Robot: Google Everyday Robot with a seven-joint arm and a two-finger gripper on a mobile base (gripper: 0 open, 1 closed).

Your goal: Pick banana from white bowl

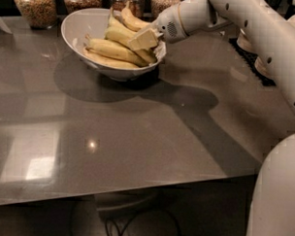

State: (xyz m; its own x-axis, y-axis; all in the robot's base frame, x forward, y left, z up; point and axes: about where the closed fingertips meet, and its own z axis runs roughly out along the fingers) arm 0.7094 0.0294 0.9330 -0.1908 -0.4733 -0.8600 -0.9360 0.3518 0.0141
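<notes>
The large glossy white bowl [77,26] stands at the far side of the grey table and holds several yellow bananas [111,47]. My gripper [143,40] reaches in from the right over the bowl's right rim and sits among the bananas, its pale fingers against the upper ones. Whether a banana is between the fingers does not show. The white arm runs from the gripper up and to the right.
Several glass jars [36,5] of grains and nuts stand in a row behind the bowl. A dark mat with pale objects [249,48] lies at the far right. The grey table's front edge [135,187] runs across the lower part; cables lie on the floor below.
</notes>
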